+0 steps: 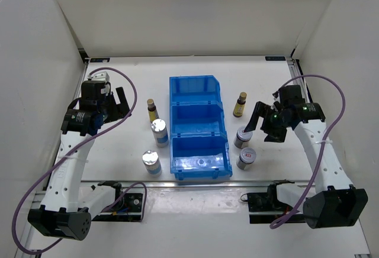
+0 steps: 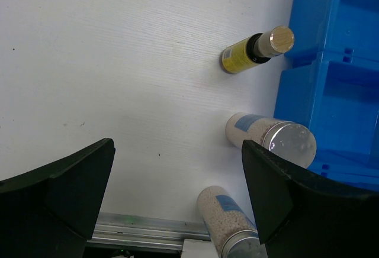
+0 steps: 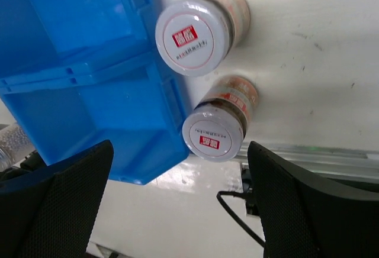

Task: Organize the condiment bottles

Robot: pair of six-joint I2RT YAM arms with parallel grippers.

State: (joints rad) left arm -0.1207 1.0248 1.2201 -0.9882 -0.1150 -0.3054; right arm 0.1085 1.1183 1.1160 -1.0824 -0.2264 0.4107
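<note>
**A:** How far is the work with the condiment bottles?

**B:** By my judgement, it has not really begun. The blue bin [image 1: 198,135] stands in the middle of the table [image 1: 118,74], and I see no bottle in any of its three compartments.

**A:** Where are the bottles, then?

**B:** All six stand upright on the table, outside the bin. On the left side are the left brown bottle [image 1: 152,110], the far clear bottle [image 1: 159,132] just beside the bin wall, and the near clear bottle [image 1: 151,163]. On the right side are the right brown bottle [image 1: 240,105], the far jar [image 1: 243,136] and the near jar [image 1: 246,158].

**A:** Does any arm hold something?

**B:** No. The left gripper [image 2: 176,145] is spread wide with nothing between its fingers. It hangs above the table to the left of its three bottles, apart from them. The right gripper [image 3: 179,145] is also wide apart and has nothing in it. It hovers over the two jars, not touching them.

**A:** So what remains?

**B:** Everything, I think. All six bottles must go into the bin, probably one kind in each compartment. The right arm looks nearest to a first pick, maybe one of the jars.
</note>
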